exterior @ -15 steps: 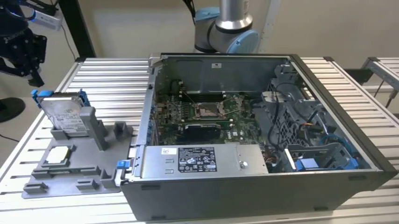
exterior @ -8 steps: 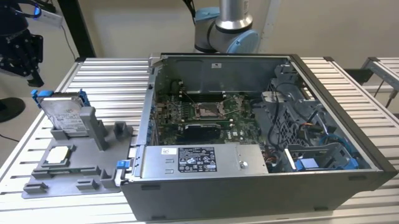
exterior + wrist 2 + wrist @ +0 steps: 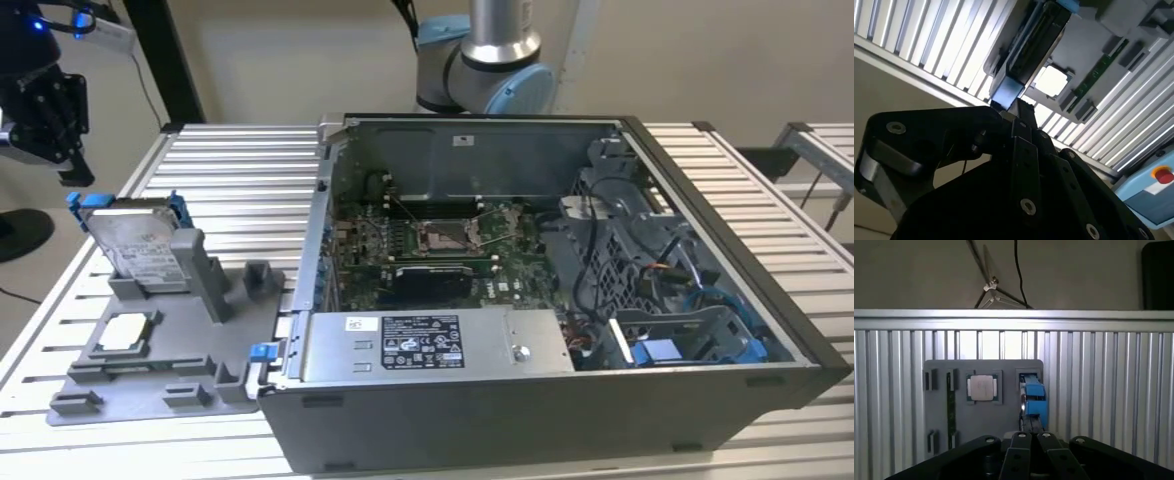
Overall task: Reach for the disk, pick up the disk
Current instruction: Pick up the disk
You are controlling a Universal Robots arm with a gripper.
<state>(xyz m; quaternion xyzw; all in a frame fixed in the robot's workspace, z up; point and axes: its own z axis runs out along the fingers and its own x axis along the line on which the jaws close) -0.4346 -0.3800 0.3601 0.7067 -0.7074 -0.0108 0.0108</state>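
Exterior view — gripper (image 3: 74, 172) seemingly over disk (image 3: 139, 243).

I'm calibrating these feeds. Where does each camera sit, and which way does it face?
Exterior view: off the arm, raised, looking down on the open grey computer case, grey plastic stand and black gripper.
First wrist view: on the arm, facing down over the gripper at the stand.
Second wrist view: on the arm, slanting past the gripper's body.
All share the silver metal disk with blue rails, standing in the stand.
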